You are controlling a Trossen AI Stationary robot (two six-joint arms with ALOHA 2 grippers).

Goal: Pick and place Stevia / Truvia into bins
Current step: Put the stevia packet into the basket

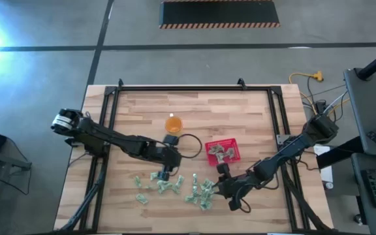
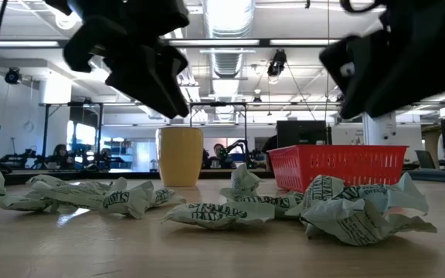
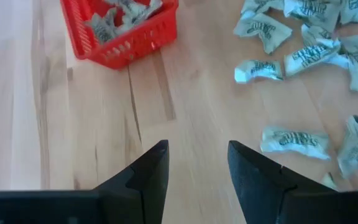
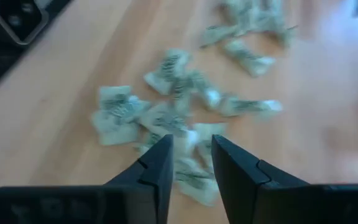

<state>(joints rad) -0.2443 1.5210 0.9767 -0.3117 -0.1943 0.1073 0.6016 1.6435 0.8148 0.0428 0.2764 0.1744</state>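
1. On the wooden worktop [image 1: 253,111], the red basket [image 1: 224,151] stood near the middle with several crumpled packets [image 3: 114,18] already inside.
2. Many more green-and-white packets [image 1: 175,186] lay scattered on the front part of the worktop, between the two arms.
3. The left hand [image 3: 194,168] hovered over bare wood, its fingers apart and holding nothing, with the basket ahead of it.
4. The right hand [image 4: 191,158] hung above a cluster of packets [image 4: 166,112], its fingers narrowly apart with nothing between them.
5. A small orange cup [image 1: 173,123] stood behind the basket, apart from it.
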